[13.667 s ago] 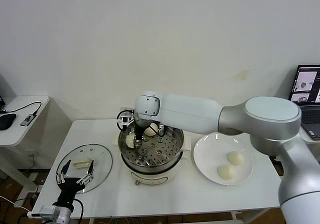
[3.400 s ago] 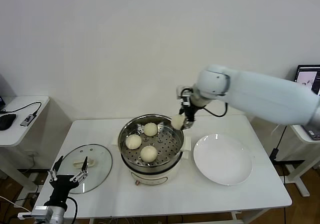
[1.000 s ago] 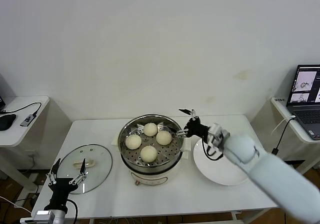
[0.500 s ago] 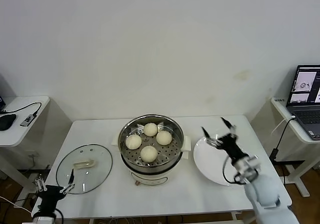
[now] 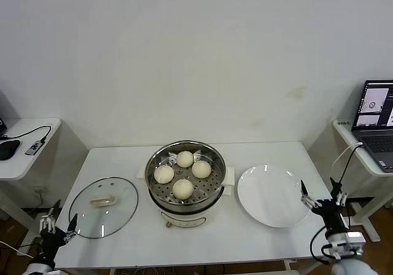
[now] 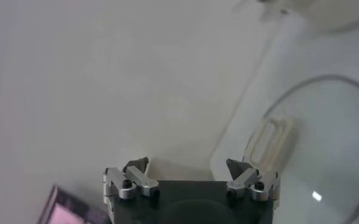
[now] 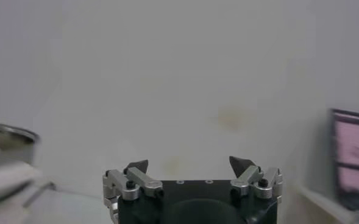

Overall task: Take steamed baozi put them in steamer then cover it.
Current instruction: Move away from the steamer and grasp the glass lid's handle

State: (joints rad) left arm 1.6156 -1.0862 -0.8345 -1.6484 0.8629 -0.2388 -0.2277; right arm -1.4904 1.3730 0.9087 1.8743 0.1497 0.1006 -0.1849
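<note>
Several cream-white steamed baozi [image 5: 182, 188] rest on the perforated tray of the steel steamer [image 5: 152, 192] at the table's middle. The glass cover [image 5: 120, 216] lies flat on the table to its left, its cream handle [image 5: 101, 200] facing up. The handle [image 6: 267, 140] and the cover's rim [image 6: 325, 82] also show in the left wrist view. My left gripper [image 5: 56, 223] hangs open and empty off the table's front left corner, short of the cover. Off the front right corner, past the plate, my right gripper [image 5: 320, 196] is open and empty too.
An empty white plate [image 5: 273, 195] sits right of the steamer. A side table with a mouse and cable [image 5: 27, 141] stands at the far left. A laptop [image 5: 376, 112] is on a stand at the far right, and it also shows as the laptop [image 7: 353, 161] in the right wrist view.
My right arm has drawn back from above the plate to beyond the table's front right corner. The left gripper has slid a little farther left and lower. Baozi and cover have not moved.
</note>
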